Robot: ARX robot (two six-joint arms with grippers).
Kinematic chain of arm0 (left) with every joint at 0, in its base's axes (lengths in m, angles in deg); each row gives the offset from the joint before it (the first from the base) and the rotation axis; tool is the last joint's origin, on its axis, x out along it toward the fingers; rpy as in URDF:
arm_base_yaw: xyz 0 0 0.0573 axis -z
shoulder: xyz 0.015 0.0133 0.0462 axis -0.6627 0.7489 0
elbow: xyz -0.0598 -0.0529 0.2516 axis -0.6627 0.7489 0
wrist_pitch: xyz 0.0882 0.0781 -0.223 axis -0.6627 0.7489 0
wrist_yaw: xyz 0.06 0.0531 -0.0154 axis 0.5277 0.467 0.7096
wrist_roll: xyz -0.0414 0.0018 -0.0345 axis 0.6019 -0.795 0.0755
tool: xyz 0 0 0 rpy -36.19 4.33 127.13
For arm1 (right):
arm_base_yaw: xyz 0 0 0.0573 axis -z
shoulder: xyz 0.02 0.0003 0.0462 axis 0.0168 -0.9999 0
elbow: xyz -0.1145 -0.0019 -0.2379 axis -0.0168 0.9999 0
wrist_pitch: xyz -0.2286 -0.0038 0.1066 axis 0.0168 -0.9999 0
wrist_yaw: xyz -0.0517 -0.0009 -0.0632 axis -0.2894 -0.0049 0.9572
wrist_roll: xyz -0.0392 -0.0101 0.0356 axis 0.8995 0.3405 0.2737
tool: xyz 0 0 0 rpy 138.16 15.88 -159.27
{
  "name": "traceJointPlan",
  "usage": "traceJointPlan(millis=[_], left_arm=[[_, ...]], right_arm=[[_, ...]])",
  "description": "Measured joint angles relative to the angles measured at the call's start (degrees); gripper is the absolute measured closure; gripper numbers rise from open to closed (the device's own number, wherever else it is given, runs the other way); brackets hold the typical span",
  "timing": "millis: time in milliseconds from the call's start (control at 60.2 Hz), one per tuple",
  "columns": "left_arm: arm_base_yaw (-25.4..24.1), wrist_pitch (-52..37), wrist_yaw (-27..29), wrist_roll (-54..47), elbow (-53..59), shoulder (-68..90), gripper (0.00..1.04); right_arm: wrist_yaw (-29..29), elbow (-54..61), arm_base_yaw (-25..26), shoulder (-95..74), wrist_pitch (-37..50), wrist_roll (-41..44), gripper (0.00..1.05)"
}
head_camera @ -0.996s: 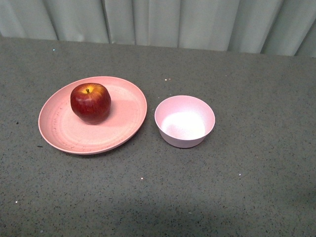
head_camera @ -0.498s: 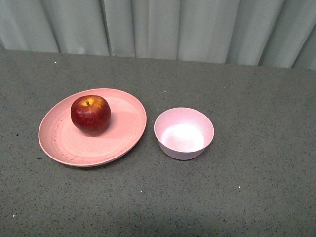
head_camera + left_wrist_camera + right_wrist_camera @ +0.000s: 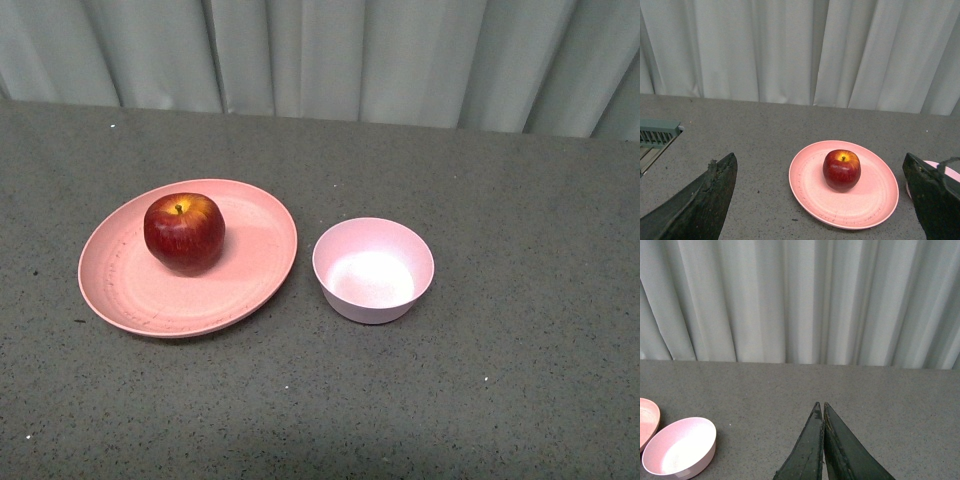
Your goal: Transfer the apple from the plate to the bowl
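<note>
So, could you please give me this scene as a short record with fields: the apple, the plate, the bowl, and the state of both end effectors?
apple: on the plate, stem up, left of its middle
plate: on the grey table, left of the bowl, close but not touching
bowl: empty
left end effector: wide open, facing the apple, holding nothing
right end effector: shut, holding nothing
task state: apple not yet moved

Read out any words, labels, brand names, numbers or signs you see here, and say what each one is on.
None: no readable text in any view.
The apple, plate, bowl, table and curtain are all plain.
The grey slatted object shows no markings.
</note>
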Motion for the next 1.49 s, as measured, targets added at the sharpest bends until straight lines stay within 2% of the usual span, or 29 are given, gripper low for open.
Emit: traceJointPlan(millis=[465, 581, 780, 930, 1079, 1279, 1494], left_arm=[[0.0, 0.0, 0.0, 0.0, 0.0, 0.0, 0.07], [0.0, 0.0, 0.0, 0.0, 0.0, 0.0, 0.07], [0.0, 0.0, 0.0, 0.0, 0.0, 0.0, 0.07], [0.0, 0.0, 0.0, 0.0, 0.0, 0.0, 0.07], [0.0, 0.0, 0.0, 0.0, 0.0, 0.0, 0.07], [0.0, 0.0, 0.0, 0.0, 0.0, 0.0, 0.07], [-0.2, 0.9, -0.7, 0.6, -0.2, 0.5, 0.07]], right_arm=[[0.0, 0.0, 0.0, 7.3, -7.2, 0.0, 1.04], [-0.1, 0.0, 0.0, 15.6, -17.0, 0.0, 1.04], [-0.2, 0.0, 0.0, 17.0, -17.4, 0.0, 1.04], [-0.2, 0.0, 0.0, 17.1, -17.4, 0.0, 0.81], [-0.2, 0.0, 0.0, 17.1, -17.4, 0.0, 0.42], [-0.2, 0.0, 0.0, 17.1, -17.4, 0.0, 0.09], [-0.1, 0.0, 0.0, 17.1, -17.4, 0.0, 0.09]])
